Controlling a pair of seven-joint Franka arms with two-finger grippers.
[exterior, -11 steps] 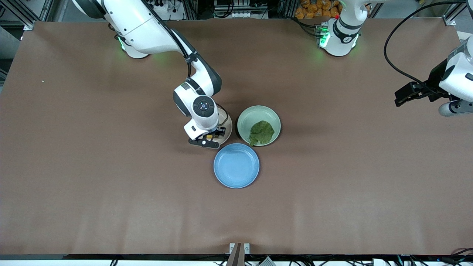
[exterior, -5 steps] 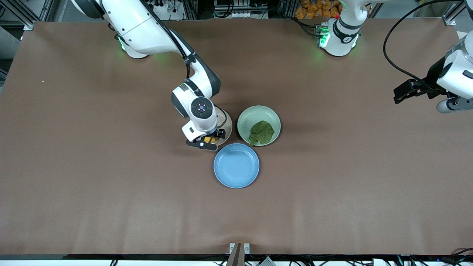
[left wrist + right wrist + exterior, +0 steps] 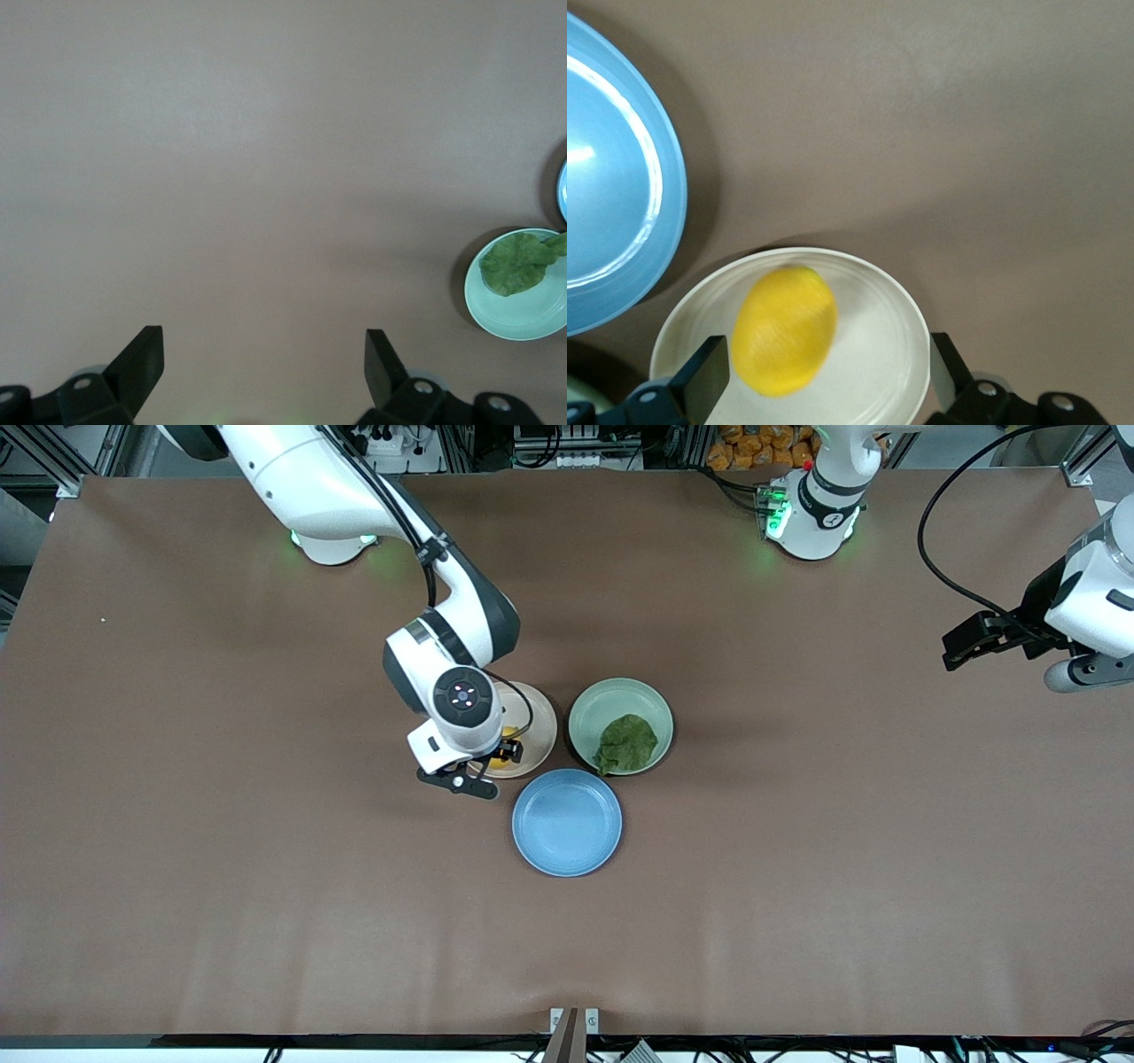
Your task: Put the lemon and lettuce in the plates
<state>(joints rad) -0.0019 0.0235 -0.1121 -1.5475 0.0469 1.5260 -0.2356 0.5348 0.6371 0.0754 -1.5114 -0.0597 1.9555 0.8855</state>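
The lemon [image 3: 784,329] lies in the beige plate [image 3: 886,354], the lettuce [image 3: 627,743] in the mint-green plate [image 3: 620,695]. The right gripper [image 3: 483,766], fingers apart and empty, hangs over the beige plate's edge on a bent arm; it has released the lemon and shifted toward the right arm's end. The left gripper [image 3: 264,363], parted, waits aside. A blue plate [image 3: 567,822] sits nearest the camera.
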